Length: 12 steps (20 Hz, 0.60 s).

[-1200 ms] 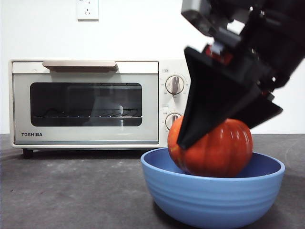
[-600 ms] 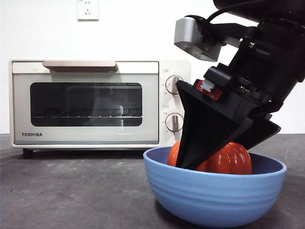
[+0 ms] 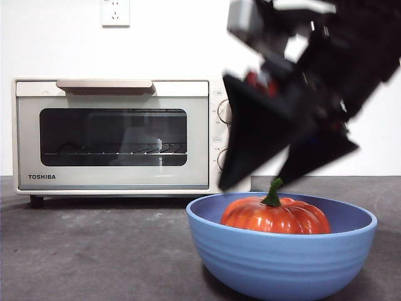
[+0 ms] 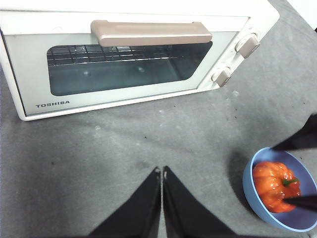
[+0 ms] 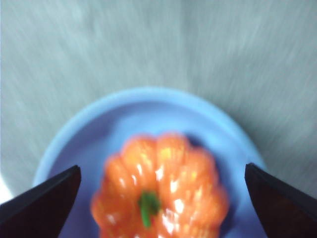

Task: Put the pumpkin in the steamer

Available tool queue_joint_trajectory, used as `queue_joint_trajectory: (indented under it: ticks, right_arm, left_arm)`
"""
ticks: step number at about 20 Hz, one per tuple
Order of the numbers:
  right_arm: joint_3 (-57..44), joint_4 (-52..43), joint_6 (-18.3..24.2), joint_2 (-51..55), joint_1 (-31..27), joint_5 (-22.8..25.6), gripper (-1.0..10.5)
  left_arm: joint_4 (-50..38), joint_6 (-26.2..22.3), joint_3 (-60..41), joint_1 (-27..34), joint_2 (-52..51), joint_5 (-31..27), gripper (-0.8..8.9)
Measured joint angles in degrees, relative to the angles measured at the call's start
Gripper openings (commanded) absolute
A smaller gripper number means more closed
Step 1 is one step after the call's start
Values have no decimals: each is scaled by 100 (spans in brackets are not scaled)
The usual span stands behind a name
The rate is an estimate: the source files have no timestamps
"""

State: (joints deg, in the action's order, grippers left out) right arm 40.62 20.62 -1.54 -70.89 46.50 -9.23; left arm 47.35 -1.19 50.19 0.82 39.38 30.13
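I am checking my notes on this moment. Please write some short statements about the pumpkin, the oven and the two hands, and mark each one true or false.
1. The pumpkin lies in the blue bowl. True.
2. The right hand grips the pumpkin. False: it is open above it, apart.
3. The oven door is open. False: it is closed.
4. The left hand is shut and holds nothing. True.
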Motion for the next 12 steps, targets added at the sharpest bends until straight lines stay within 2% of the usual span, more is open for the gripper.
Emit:
queue_joint_trajectory:
  ticks: [4, 8, 9, 12]
  right_arm:
    - [614, 415, -2, 363, -11, 48, 561]
    - [1078, 874, -92, 682, -330, 20, 556]
    - [1113, 933, -144, 750, -476, -48, 556]
    - [1115, 1224, -282, 994, -1102, -763, 552]
  left_arm:
    - [0, 0, 0, 0, 0, 0, 15]
    - [0, 0, 0, 0, 0, 0, 15]
    - [0, 0, 0, 0, 0, 0, 15]
    - [0, 0, 0, 0, 0, 0, 15]
